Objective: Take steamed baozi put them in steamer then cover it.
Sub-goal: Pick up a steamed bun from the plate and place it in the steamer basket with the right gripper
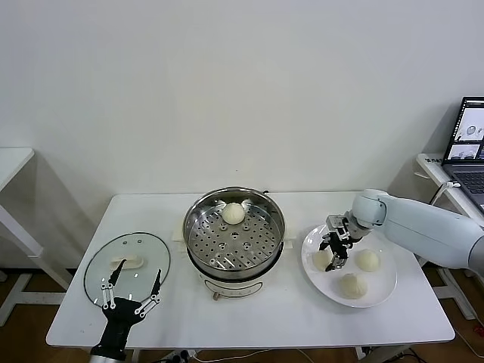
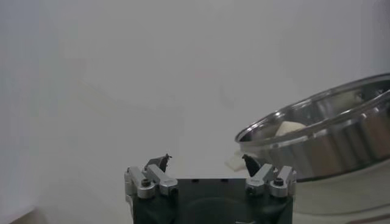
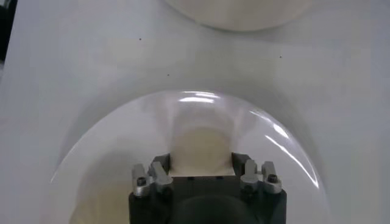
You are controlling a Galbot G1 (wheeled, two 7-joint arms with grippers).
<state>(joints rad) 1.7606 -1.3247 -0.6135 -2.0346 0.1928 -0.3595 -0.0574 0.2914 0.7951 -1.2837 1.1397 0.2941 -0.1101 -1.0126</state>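
The steel steamer (image 1: 234, 234) stands mid-table with one baozi (image 1: 233, 213) on its perforated tray; both show in the left wrist view, steamer (image 2: 329, 131) and baozi (image 2: 291, 128). Three baozi lie on the white plate (image 1: 382, 291): one under my right gripper (image 1: 323, 259), two beside it (image 1: 367, 260) (image 1: 352, 285). My right gripper (image 1: 336, 259) is down on the plate with its fingers against both sides of that baozi (image 3: 201, 143), which still rests on the plate (image 3: 109, 164). My left gripper (image 1: 138, 274) hangs open and empty over the table's front left.
The round glass lid (image 1: 98, 272) with its flat white handle (image 1: 127, 263) lies on the table's left, just beyond my left gripper (image 2: 207, 159). A laptop (image 1: 470, 144) sits on a side table at the far right. Another table edge shows at the far left.
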